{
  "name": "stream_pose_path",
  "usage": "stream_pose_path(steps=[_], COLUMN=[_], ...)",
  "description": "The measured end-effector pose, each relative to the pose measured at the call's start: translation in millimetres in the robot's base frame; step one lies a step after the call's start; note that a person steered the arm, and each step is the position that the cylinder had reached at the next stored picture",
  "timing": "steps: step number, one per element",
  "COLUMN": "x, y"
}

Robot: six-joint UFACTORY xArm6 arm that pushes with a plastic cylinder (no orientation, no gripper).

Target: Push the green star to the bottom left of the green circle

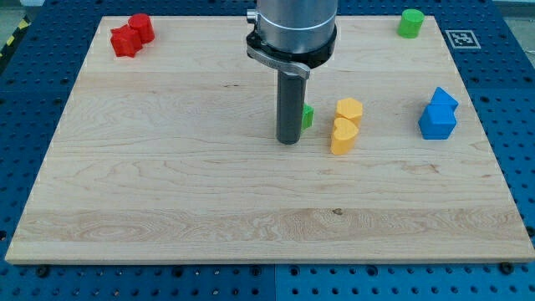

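Note:
The green star (308, 116) is mostly hidden behind my rod near the board's middle; only its right edge shows. My tip (289, 141) rests on the board just left of and below the star, touching or almost touching it. The green circle (410, 22) stands far off at the view's top right, near the board's top edge.
Two yellow blocks (346, 124) sit on the board one behind the other just right of the star. Two blue blocks (438, 114) lie at the view's right. Two red blocks (132, 35) lie at the top left. The wooden board (167, 192) ends in blue pegboard on all sides.

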State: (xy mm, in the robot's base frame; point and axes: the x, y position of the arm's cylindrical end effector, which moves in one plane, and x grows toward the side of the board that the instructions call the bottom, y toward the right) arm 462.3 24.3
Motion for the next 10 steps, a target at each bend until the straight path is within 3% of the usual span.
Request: stream_pose_path(steps=[1, 5, 7, 10], x=[28.4, 40.6, -40.0, -117.0], y=[0.7, 1.8, 1.9, 14.9])
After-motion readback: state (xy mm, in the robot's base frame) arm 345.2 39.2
